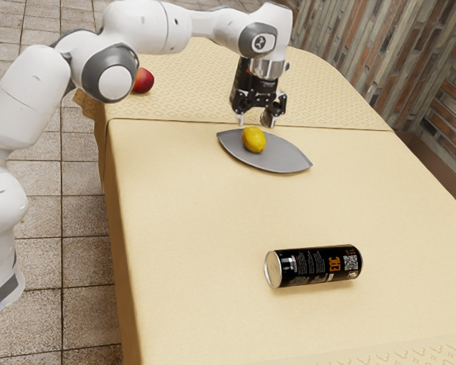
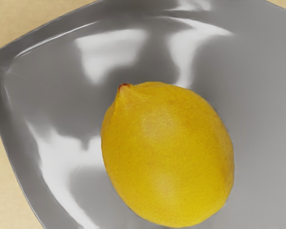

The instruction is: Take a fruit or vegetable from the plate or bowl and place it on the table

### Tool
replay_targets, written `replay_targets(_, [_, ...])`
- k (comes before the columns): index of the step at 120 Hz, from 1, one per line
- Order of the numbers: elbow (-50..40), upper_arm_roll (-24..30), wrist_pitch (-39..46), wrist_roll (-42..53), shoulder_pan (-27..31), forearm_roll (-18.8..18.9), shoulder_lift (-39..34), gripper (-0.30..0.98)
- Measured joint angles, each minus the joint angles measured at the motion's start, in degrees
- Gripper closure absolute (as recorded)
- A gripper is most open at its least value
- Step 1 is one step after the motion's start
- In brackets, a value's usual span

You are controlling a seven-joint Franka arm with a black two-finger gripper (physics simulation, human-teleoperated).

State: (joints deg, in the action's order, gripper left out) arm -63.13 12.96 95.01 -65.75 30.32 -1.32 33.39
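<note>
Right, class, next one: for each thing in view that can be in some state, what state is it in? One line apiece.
Gripper: jaws open, above the lemon
Lemon: whole, lying on the plate, not gripped
Plate: right way up, holding the lemon
Can: lying on its side
Apple: partly hidden by the arm
Table: covered with a cloth

End effector [image 1: 254, 122] above lemon [image 1: 254, 141]
</note>
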Motion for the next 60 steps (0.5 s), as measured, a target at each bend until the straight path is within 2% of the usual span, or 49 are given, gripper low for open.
replay_targets(60, [2.01, 0.54, 2.14, 1.12, 2.23, -0.04, 3.75, 0.0])
